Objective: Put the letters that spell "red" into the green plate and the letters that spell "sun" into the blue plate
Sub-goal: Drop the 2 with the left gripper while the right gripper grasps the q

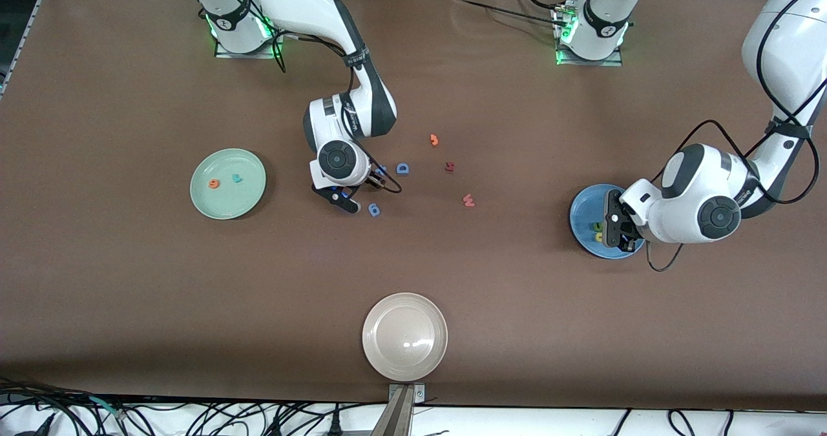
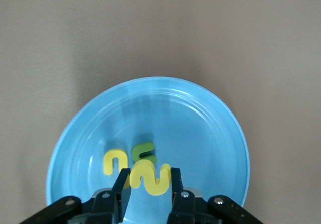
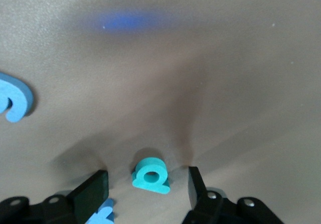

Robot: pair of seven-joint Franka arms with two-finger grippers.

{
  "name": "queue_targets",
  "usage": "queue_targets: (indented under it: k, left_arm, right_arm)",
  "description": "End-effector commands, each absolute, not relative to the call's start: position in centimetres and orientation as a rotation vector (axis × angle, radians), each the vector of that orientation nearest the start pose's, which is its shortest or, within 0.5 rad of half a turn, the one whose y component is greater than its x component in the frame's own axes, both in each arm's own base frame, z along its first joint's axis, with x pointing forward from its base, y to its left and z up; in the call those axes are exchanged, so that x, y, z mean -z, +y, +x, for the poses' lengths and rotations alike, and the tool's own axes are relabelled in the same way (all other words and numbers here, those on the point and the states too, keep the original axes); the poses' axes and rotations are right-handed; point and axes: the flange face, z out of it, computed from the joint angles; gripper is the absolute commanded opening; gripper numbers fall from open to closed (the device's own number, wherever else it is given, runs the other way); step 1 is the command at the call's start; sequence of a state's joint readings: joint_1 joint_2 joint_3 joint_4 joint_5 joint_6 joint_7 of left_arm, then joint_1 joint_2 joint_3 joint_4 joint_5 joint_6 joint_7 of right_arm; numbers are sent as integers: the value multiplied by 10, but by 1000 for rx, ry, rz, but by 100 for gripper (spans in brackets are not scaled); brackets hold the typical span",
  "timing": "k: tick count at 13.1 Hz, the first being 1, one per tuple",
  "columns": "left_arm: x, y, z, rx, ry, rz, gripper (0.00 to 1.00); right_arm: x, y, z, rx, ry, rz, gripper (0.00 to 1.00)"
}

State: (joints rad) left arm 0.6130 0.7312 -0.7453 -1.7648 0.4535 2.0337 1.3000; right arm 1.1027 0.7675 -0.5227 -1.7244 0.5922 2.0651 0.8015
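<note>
The green plate holds the orange e and the teal r. My right gripper is low over the table, toward the middle from the green plate. It is open, with the teal d on the table between its fingers and a gap on each side. My left gripper hangs over the blue plate and is shut on the yellow s. In the blue plate lie the yellow u and the olive n.
A blue D and a blue 6 lie close to my right gripper. An orange 3, a dark red letter and a red w lie mid-table. A beige-white plate sits nearest the front camera.
</note>
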Motion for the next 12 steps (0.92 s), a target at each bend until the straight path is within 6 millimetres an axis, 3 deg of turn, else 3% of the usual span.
queue_targets:
  k: [1,6,10,12]
  left_arm:
    - [-222,-29,624,-217,2473,-2313,12]
    - [-216,-29,624,-222,2475,-2323,12]
    - [-216,-30,624,-223,2472,-2327,12]
    - [-216,-31,624,-225,2471,-2325,12]
  right_arm:
    - [-157,384,499,-407,817,-3121,73]
    - [-157,379,498,-420,820,-3125,69]
    - [-160,376,501,-419,828,-3124,50]
    - [-161,376,502,-416,829,-3121,34]
